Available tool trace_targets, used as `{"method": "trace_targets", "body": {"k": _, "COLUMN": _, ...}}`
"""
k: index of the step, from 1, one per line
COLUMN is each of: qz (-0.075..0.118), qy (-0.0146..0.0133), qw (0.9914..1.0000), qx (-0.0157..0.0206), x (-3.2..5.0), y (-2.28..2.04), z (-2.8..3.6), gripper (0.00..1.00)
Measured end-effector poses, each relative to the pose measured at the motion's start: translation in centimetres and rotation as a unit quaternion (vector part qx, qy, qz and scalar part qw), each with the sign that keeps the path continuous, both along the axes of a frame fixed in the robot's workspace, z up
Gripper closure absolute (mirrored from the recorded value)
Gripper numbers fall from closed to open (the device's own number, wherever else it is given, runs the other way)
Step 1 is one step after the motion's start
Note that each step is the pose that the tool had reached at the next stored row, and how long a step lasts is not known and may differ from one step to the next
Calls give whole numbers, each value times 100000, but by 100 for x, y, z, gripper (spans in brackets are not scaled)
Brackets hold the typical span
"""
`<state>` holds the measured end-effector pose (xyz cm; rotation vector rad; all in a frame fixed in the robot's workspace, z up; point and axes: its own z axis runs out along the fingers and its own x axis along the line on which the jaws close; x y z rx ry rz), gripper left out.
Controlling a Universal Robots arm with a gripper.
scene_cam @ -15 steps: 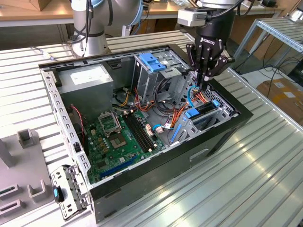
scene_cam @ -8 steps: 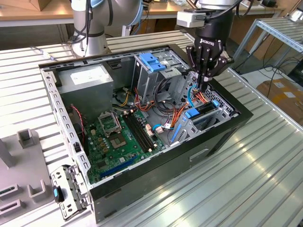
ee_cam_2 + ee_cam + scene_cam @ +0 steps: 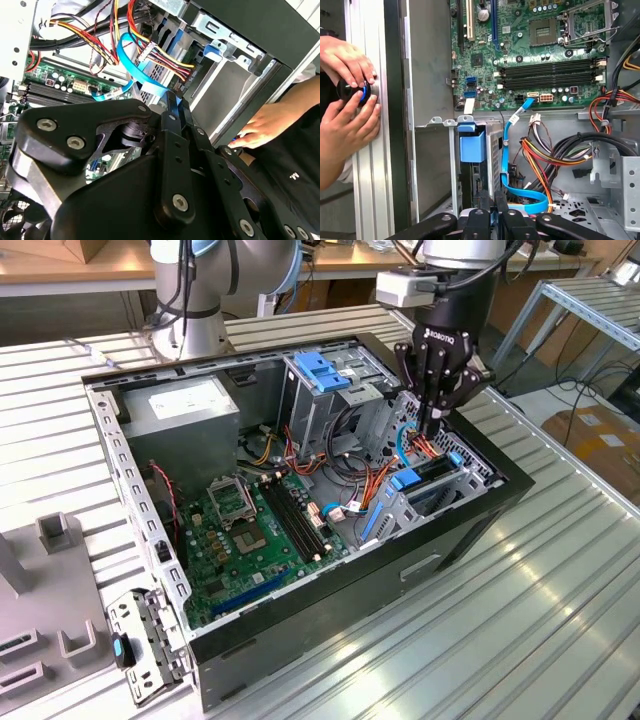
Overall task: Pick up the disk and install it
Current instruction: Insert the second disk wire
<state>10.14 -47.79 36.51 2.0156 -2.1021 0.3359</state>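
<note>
**Pincer closed by the blue cable at the drive bay**

Your fingers look pressed together by the blue cable, with the disk beside the pincer. Judge it stiff, fairly heavy and shock-sensitive, so grip the rim, not the label. Cables crowd close beside the pincer, and a person's hand rests on the slatted desk.
</note>
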Motion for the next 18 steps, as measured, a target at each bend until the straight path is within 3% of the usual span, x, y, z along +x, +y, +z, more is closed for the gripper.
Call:
{"method": "trace_targets", "body": {"k": 5, "qz": 344, "qy": -204, "qw": 99992, "qx": 1200, "x": -9, "y": -94, "z": -19, "gripper": 84}}
{"method": "trace_targets", "body": {"k": 11, "qz": 692, "qy": -763, "qw": 99980, "qx": 1700, "x": -81, "y": -154, "z": -37, "gripper": 84}}
{"method": "trace_targets", "body": {"k": 15, "qz": 840, "qy": -961, "qw": 99957, "qx": 2632, "x": -96, "y": -210, "z": -53, "gripper": 84}}
{"method": "trace_targets", "body": {"k": 16, "qz": 887, "qy": -1089, "qw": 99939, "qx": 3201, "x": -103, "y": -247, "z": -61, "gripper": 84}}
{"method": "trace_targets", "body": {"k": 18, "qz": 942, "qy": -1227, "qw": 99916, "qx": 3803, "x": -108, "y": -288, "z": -69, "gripper": 84}}
